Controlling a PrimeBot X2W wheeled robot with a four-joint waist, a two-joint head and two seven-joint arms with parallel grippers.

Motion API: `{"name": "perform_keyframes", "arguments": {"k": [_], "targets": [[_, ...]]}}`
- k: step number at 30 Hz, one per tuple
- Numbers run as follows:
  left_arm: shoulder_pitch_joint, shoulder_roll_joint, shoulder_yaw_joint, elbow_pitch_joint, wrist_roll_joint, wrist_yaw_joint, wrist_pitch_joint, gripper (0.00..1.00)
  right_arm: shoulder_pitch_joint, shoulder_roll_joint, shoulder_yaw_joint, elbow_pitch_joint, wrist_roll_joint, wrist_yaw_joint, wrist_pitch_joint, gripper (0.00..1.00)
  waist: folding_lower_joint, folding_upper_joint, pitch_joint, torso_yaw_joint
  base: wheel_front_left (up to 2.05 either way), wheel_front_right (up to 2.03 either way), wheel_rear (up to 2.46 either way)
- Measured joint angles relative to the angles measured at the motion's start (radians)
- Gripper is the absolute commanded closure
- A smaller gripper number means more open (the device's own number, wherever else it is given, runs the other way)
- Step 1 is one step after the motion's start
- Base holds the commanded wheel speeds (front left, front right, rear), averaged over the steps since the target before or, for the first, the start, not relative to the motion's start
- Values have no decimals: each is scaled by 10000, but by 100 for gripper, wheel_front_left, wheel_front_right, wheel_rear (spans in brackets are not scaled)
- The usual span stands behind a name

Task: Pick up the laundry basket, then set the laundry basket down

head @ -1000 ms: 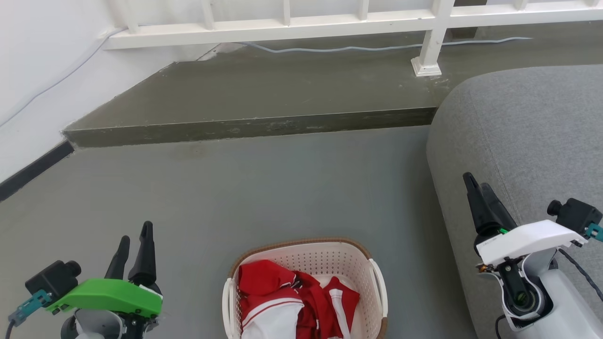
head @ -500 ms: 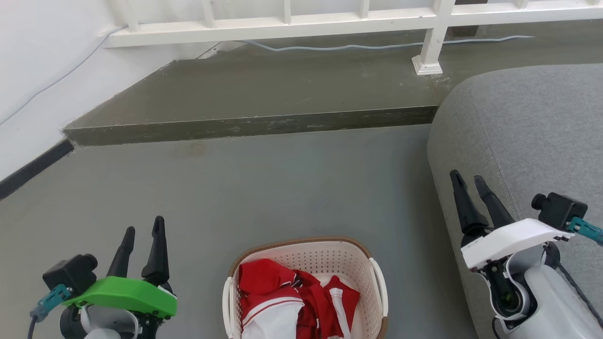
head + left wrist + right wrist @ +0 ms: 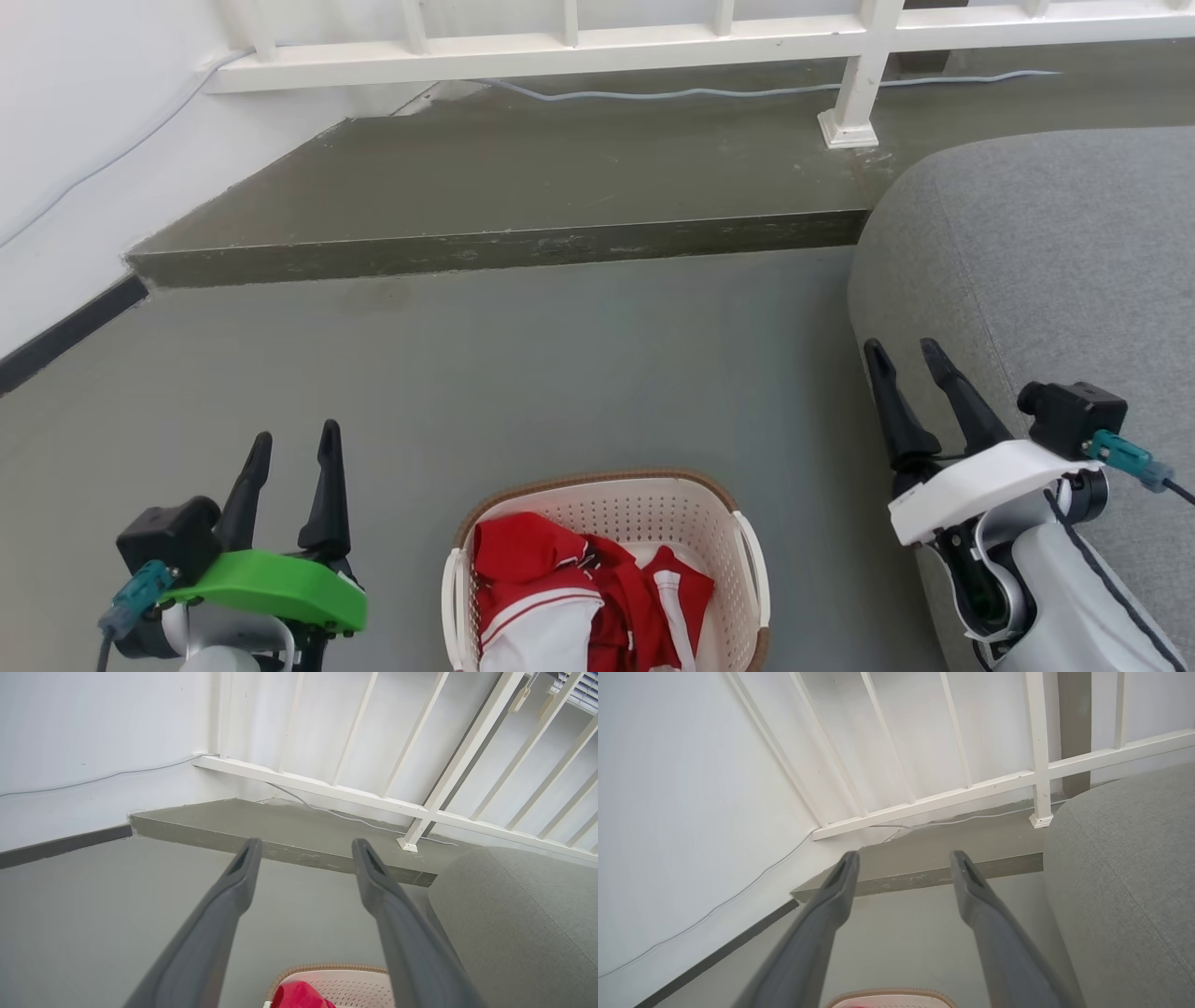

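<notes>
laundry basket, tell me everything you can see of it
The laundry basket is cream-white plastic with walls full of small holes, a brown woven-look rim and a white handle on each side. It stands upright on the grey floor, cut off by the head view's bottom edge. Red and white clothes lie crumpled inside. The left gripper and right gripper are open on either side, touching nothing of it.

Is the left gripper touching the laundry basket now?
Apart. The head view shows bare floor between the left gripper and the laundry basket.
</notes>
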Motion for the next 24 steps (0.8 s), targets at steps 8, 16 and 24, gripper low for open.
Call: {"name": "perform_keyframes", "arguments": {"k": [8,16,24], "targets": [[-3,-61,-10,-138,1095,-2,-290,0,-37,-6,157,54,-1089,-75,-272,0,0,0,1,3,0,0,0],[-6,-117,19,-151,1607,-15,-374,0,-44,25,174,82,-1576,-73,-370,0,0,0,13,-7,0,0,0],[-6,-228,102,-132,1607,-102,-376,0,-45,138,21,111,-1705,-61,-387,0,0,0,117,-26,0,0,0]]}}
